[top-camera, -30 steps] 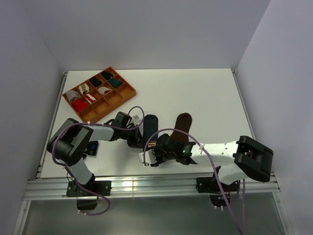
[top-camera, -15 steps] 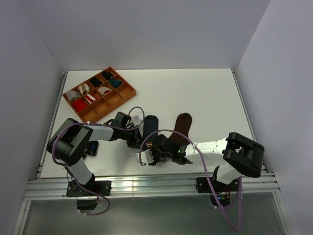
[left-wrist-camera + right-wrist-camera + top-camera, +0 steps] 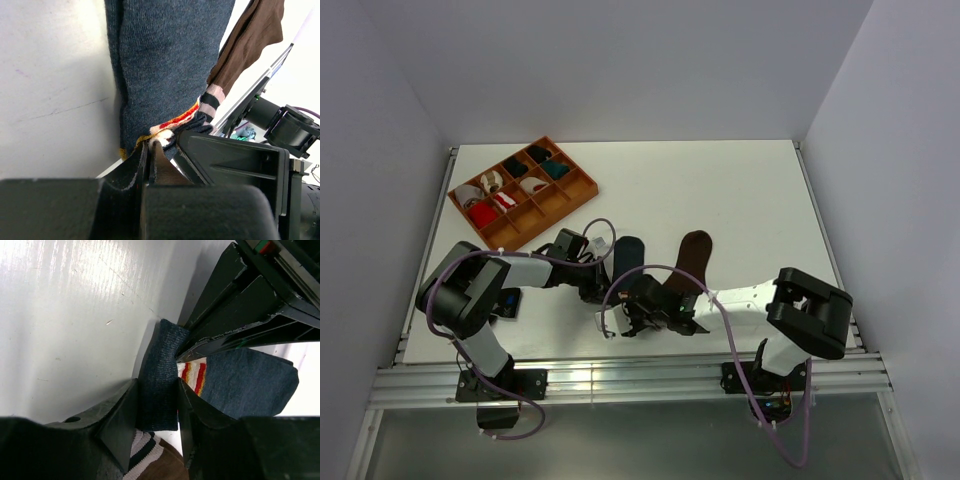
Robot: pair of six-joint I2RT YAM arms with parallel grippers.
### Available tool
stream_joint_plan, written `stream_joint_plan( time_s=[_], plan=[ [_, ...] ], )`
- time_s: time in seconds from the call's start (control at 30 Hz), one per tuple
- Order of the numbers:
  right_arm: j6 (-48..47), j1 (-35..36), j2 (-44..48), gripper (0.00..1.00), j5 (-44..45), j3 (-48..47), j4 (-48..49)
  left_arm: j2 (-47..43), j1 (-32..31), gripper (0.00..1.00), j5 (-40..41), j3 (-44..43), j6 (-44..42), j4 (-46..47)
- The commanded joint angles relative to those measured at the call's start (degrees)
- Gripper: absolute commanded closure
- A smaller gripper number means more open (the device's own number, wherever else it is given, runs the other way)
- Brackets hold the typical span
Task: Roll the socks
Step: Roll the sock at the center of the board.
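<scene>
From high behind the near edge at 6 o'clock, we look down on the whole white surface. Our two wrist views sit very close, facing each other across the dark navy knit sock, which all three views share.

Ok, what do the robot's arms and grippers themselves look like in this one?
Both match: black joint housings and white link shells on the left arm and right arm, each trailing a looped purple cable. The fingers are matte black and angular.
</scene>
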State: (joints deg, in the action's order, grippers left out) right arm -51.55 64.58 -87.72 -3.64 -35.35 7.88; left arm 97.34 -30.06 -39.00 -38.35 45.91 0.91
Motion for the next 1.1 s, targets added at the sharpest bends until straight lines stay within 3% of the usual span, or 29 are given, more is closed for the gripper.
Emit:
stream_joint_plan(
  time_s=[0.0, 0.07, 0.13, 0.33, 0.57, 0.7, 1.07],
  plan=[
    [0.31, 0.37, -0.61, 0.57, 0.82, -1.3, -0.5, 1.71, 0.09, 1.0, 3.24, 1.08, -2.76, -5.57],
    [0.75, 0.37, -1.48, 0.6, 1.35, -1.56, -0.5, 1.71, 0.09, 1.0, 3.06, 0.65, -2.84, -5.83],
    [1.71, 0.37, -2.1, 0.72, 1.53, -1.91, -1.11, 1.28, 0.01, 0.99, 3.05, 0.29, -2.84, -6.53],
    [4.61, 0.2, -1.84, 0.84, -0.48, -2.87, -2.6, -1.18, 0.09, 0.88, 3.75, 0.38, -0.3, -6.1],
    [8.22, -5.15, -2.54, 0.88, -12.34, -11.56, -14.45, -6.81, 0.09, 0.78, 6.83, 3.54, 8.13, 0.65],
    [9.62, -10.08, -6.23, 0.88, -23.04, -19.65, -27.36, -9.8, 0.09, 0.78, 9.91, 4.07, 10.86, 1.9],
    [9.01, -17.99, -21.07, 0.88, -39.24, -39.51, -52.86, -16.83, -0.08, 0.79, 14.39, 11.27, 17.72, 10.6]
  ],
)
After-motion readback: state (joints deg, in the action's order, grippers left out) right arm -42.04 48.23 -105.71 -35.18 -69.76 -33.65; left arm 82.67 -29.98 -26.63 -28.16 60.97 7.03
